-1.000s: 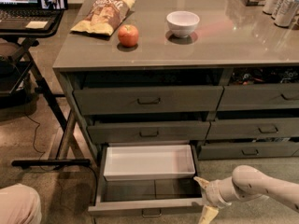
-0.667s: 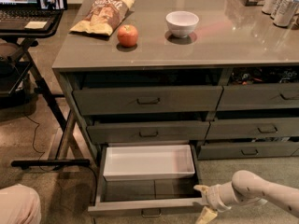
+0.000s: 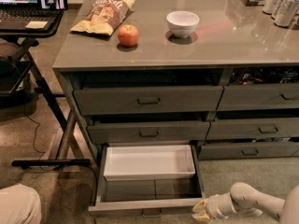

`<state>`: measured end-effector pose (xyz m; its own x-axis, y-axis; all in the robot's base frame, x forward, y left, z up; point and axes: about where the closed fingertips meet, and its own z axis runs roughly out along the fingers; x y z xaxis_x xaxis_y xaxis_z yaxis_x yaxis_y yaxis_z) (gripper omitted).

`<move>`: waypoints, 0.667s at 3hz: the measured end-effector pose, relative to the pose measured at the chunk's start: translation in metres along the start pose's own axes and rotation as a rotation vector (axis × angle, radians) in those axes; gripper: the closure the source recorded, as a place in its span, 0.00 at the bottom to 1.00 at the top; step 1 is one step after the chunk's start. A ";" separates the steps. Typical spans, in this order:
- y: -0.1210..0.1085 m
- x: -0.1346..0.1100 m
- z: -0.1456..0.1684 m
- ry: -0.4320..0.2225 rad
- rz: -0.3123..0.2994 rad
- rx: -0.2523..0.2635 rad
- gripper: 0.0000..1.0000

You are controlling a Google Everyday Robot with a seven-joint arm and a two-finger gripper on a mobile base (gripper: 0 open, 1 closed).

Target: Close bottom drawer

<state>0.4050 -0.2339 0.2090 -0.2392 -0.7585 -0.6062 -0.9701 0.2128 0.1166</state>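
One drawer matters here, and it's wide open: the bottom drawer (image 3: 140, 205) is pulled well out at floor level. Its slim front faces us, with the small dark handle (image 3: 152, 213) low on it and the long white tray insert (image 3: 148, 163) tucked toward the back.

Down at bottom right is the end effector (image 3: 202, 212), just beside the right end of that front, the arm (image 3: 247, 200) reaching in from the right edge. Whether it touches the front, I cannot tell, but it's fairly narrow and narrowing.

It sits outside the front rather than on the handle, and that makes sense to me. Closing needs only a push on the face, not a grasp. A push this far off-centre could skew the drawer on its runners, so sliding toward the middle looks wiser.

The drawer's way back looks clear: the tray sits between the side walls and the taller drawer front (image 3: 148, 132) above stays close to the frame. On the right, the neighbouring stack's lowest drawer (image 3: 250, 150) is set well back, so the arm has open floor there.

Up on the countertop (image 3: 210, 50), the apple (image 3: 128, 35), bowl (image 3: 182, 22) and chip bag (image 3: 103, 14) are well apart from all this.
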 end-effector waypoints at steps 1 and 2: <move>0.002 0.012 0.010 -0.026 0.019 0.009 0.89; 0.000 0.022 0.021 -0.046 0.031 0.004 1.00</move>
<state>0.4007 -0.2377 0.1792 -0.2668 -0.7222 -0.6381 -0.9621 0.2382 0.1326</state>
